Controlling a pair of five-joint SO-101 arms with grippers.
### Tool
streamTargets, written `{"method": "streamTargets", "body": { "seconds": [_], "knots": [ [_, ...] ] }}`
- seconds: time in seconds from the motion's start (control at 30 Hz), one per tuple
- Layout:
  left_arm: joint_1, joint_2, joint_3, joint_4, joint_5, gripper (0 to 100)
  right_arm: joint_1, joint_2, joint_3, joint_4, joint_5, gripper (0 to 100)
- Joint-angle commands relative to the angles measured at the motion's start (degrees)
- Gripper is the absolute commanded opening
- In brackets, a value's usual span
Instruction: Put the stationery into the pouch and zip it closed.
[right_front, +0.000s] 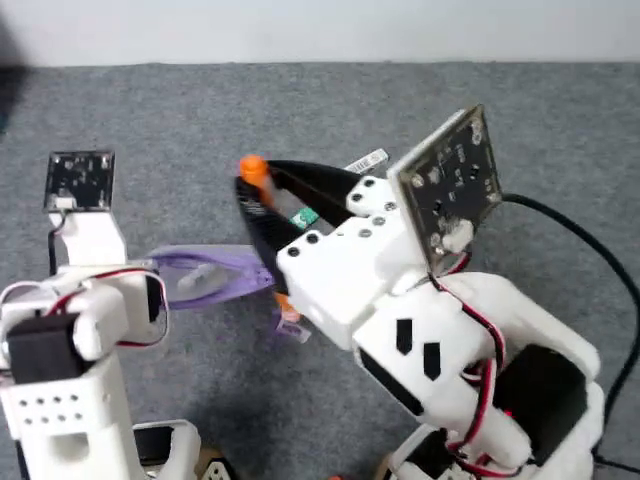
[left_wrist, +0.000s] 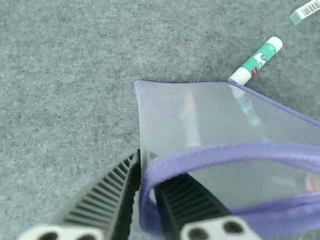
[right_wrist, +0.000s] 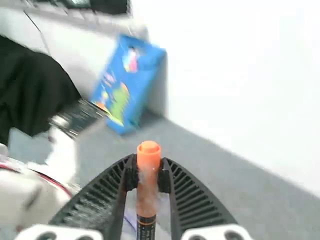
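right fingers (right_wrist: 107, 192) clamped on orange-capped marker (right_wrist: 148, 155), long axis in line with them, cap outward. left fingers (left_wrist: 107, 197) pinch pouch (left_wrist: 200, 120) rim, left side of bench (right_front: 150, 110); mouth just beside marker, left-arm side. glue stick (left_wrist: 257, 60) loose by pouch.

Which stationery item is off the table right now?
The orange marker, clamped in the right tool; the green glue stick lies loose on the table near the pouch.

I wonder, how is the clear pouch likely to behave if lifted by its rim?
The pouch is probably floppy: its purple rim curls where the left tool pinches it. Its thin clear wall looks light, so it may sag and the mouth fold shut.
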Motion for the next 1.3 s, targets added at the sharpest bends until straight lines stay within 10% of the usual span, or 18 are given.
{"method": "streamTargets", "body": {
  "seconds": [0.0, 0.53, 0.77, 0.97, 1.27],
  "knots": [
    [-0.18, 2.20, -4.44, -0.88, 1.93, 1, -2.77, 0.22, 2.20, -8.04, -0.35, 0.8],
    [-0.26, 3.96, -4.70, -0.70, 3.87, 1, -3.12, 1.27, 28.13, -38.02, 4.40, 0.8],
    [-0.09, 3.96, -4.70, -0.70, 5.36, 1, -4.09, -3.56, 36.31, -34.95, 4.66, 2.6],
    [-0.09, 3.96, -4.70, -0.70, 5.36, 1, -4.09, -6.46, 36.48, -26.51, 4.40, 22.9],
    [-0.26, 3.96, -4.70, -0.62, 5.36, 1, 3.21, -9.36, 31.82, -16.48, 4.13, 12.5]
  ]
}}
